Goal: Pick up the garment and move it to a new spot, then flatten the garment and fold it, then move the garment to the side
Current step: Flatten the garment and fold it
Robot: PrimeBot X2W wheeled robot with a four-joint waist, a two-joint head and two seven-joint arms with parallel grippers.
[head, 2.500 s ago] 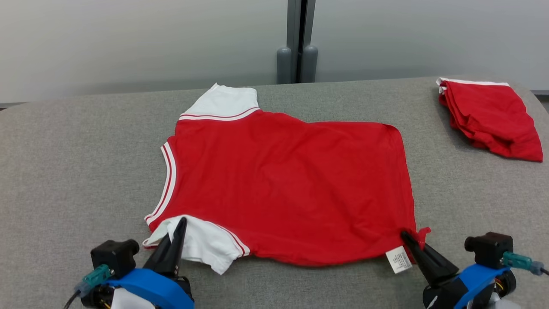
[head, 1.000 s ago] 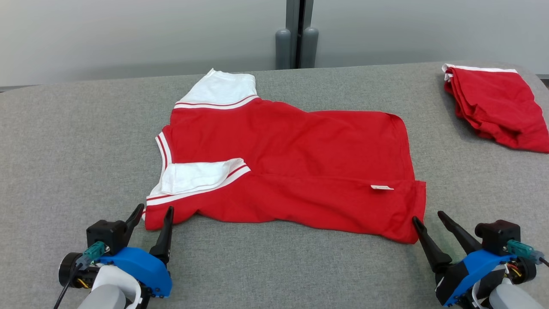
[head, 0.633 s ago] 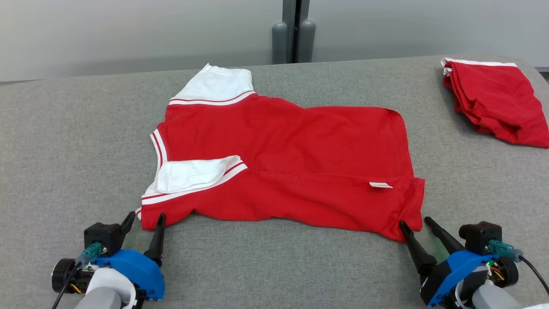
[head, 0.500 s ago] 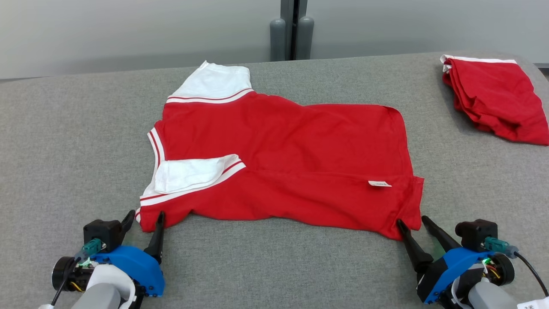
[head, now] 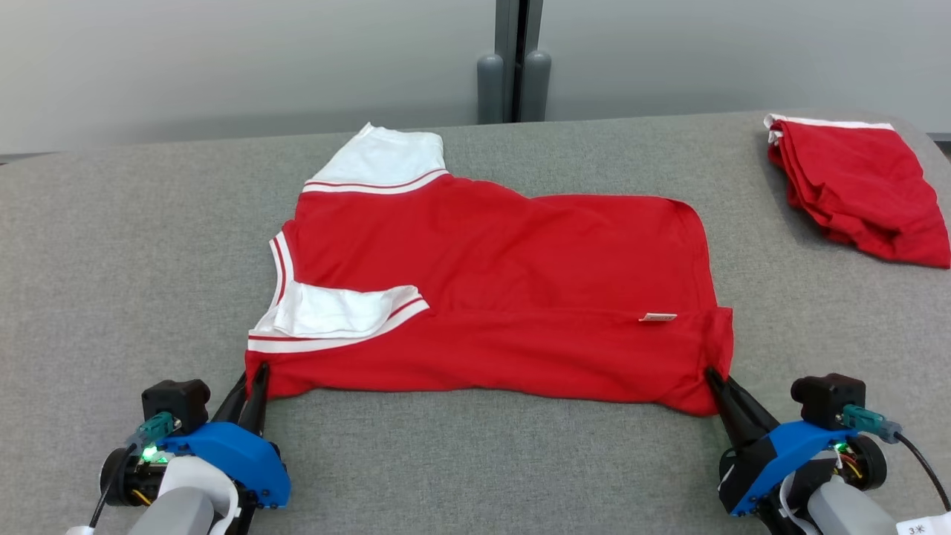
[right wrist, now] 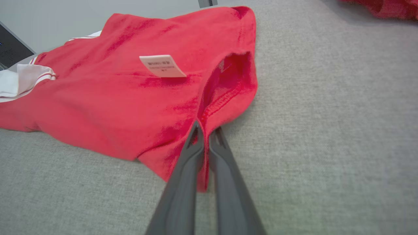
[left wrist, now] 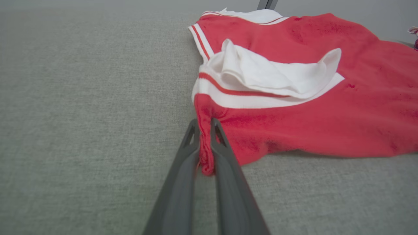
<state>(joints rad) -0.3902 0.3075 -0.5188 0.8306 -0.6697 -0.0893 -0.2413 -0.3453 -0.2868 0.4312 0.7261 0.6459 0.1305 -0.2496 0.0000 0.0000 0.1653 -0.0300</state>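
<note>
**Item: red garment** (head: 505, 297), white sleeves with red striping. It lies spread on the grey table (head: 111, 260), stretching away from both sets of fingertips and spanning the gap between them.

**Left gripper** (head: 252, 377): fingers pinched nearly together on the garment's near collar-end corner, red cloth bunched between them.

**Right gripper** (head: 713, 375): likewise closed, nipping the near hem-end corner.

**Condition:** the near strip is doubled over onto the body. A white sleeve (head: 334, 312) is turned in just beyond the left fingertips. The care label (head: 658, 317) faces up just beyond the right fingertips.

**Progress, by my reckoning:** relocating and flattening look done and a first lengthwise fold is laid. Further folds and the move aside remain.

**Containers:** none to list. A second red garment (head: 854, 193) lies loosely folded on the table, far beyond the right gripper and out to its right.
</note>
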